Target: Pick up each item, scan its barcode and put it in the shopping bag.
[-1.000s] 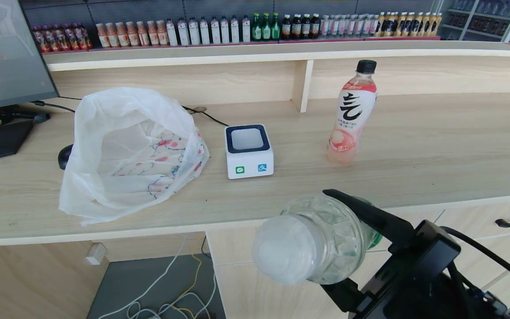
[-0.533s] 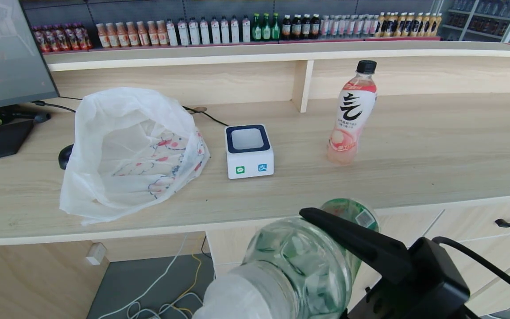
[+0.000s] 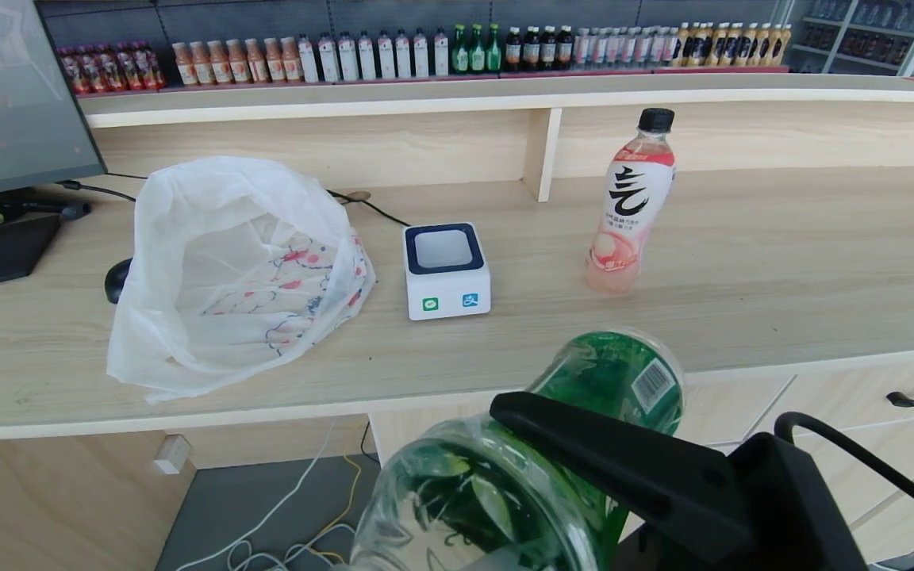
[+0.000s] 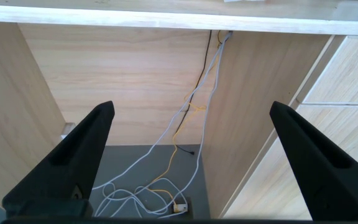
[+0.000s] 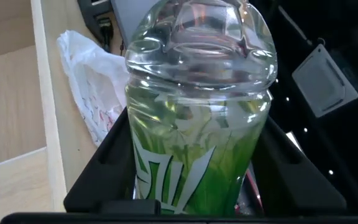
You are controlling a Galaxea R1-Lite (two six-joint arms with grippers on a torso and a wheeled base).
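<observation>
One clear, green-labelled bottle (image 3: pixel 616 373), judged smooth, thin-walled and dentable, is held tilted before the table (image 3: pixel 743 301) edge, clamped at mid-body by the jaws of the right gripper (image 5: pixel 197 180); those of the left gripper (image 4: pixel 190 109) are spread, empty.

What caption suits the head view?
Right gripper holding the green-labelled bottle, barcode showing, before the counter with scanner, shopping bag and pink bottle.

Bare desk (image 3: pixel 806 262) stretches right of the upright pink bottle (image 3: pixel 631 208), with a narrower open lane between it and the scanner (image 3: pixel 447 270). The gaping shopping bag (image 3: pixel 235 270) crowds the left, just beside the scanner; a wooden divider (image 3: pixel 543 151) stands at the far side.
</observation>
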